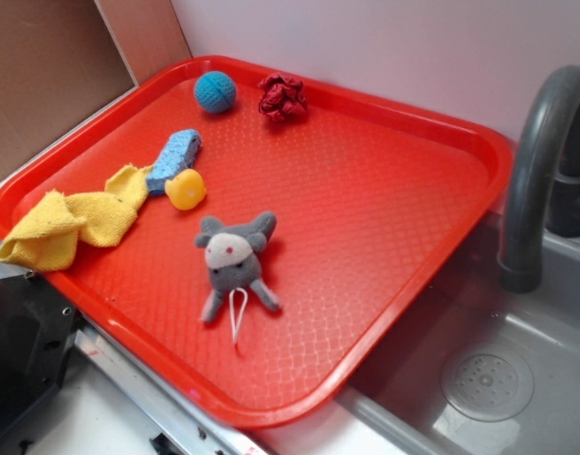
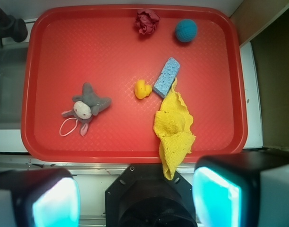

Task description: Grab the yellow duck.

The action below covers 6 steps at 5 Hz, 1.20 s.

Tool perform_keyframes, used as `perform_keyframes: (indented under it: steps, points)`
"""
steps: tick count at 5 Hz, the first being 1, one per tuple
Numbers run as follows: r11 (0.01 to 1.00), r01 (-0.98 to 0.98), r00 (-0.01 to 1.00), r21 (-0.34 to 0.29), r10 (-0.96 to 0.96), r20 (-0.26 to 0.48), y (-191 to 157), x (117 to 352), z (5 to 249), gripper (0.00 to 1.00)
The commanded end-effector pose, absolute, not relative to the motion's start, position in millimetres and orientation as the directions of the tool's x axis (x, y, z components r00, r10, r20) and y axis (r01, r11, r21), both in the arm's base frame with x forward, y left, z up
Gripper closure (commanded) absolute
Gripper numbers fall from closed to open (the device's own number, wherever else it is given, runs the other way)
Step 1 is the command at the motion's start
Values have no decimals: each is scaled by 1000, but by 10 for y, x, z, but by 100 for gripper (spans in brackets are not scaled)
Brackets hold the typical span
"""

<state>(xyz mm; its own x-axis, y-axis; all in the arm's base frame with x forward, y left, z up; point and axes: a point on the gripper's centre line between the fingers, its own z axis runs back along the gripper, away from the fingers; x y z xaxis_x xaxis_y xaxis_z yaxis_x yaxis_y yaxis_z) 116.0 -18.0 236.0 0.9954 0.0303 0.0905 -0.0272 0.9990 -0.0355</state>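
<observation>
Read from left to right in the wrist view, the red tray (image 2: 40, 142) carried a grey plush mouse (image 2: 85, 108) towards its left edge, then the yellow duck (image 2: 142, 89) near the middle, then a blue sponge (image 2: 166, 77) just beside the duck, with a yellow cloth (image 2: 174, 130) draped over the tray's near edge below the sponge; a crumpled red thing (image 2: 147, 21) and a blue ball (image 2: 186, 30) sat along the far edge. The gripper (image 2: 135, 198) hung well back from the tray, its two pads wide apart and holding nothing. The duck looked small, rounded and glossy, yellow shading to orange. It was probably light and hollow, slightly yielding, and slick enough to squirt out of a pinch. Closing across the widest part of its body, with the sponge kept outside the pads, seemed the safest hold.
</observation>
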Motion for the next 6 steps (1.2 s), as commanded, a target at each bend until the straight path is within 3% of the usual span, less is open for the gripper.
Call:
perform_keyframes:
  steps: [1,2,3,5,6]
  points:
    - [999,-27,995,-35,30,91,-180,1160,2360,0]
    - [953,-265,950,-146,284,132,-74,1211,2283,0]
    - [844,-482,844,-236,519,134,26,1323,2149,0]
    - [585,-781,579,-219,809,99,164,1603,1684,0]
    - [539,-820,536,-190,841,75,251,1813,1413,0]
